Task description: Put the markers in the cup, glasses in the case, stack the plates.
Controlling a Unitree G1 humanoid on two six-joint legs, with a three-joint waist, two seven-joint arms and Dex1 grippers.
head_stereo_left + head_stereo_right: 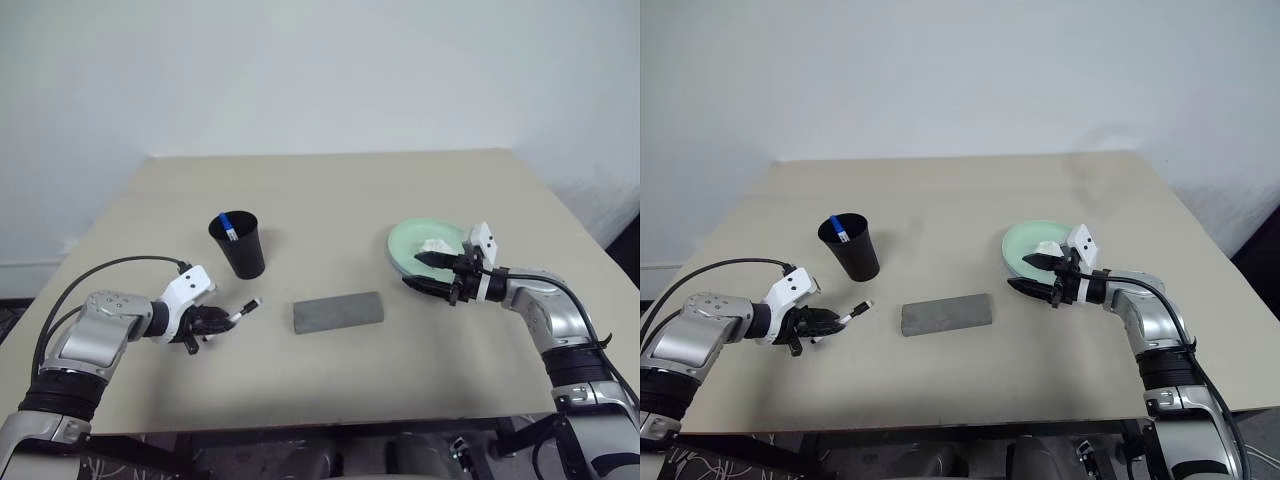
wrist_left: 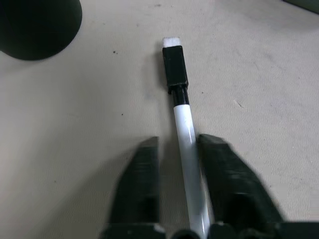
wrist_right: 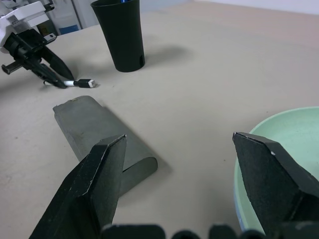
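Lying between your left gripper's (image 1: 222, 321) narrowed fingers (image 2: 142, 174) is the black-capped marker (image 2: 182, 117); your wrist view shows contact unclear, right gripper (image 1: 432, 271) wide.

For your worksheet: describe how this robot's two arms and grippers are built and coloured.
Both arms are silver-grey metal with black joint bands. Each wrist carries a white block. The left gripper and right gripper have two black fingers each. Black cables loop along both forearms.

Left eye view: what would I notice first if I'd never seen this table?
The black cup with a blue-capped marker poking out, left of centre. Beside it, the left gripper has its jaws around the black-capped marker lying on the table. A mint green plate sits right.
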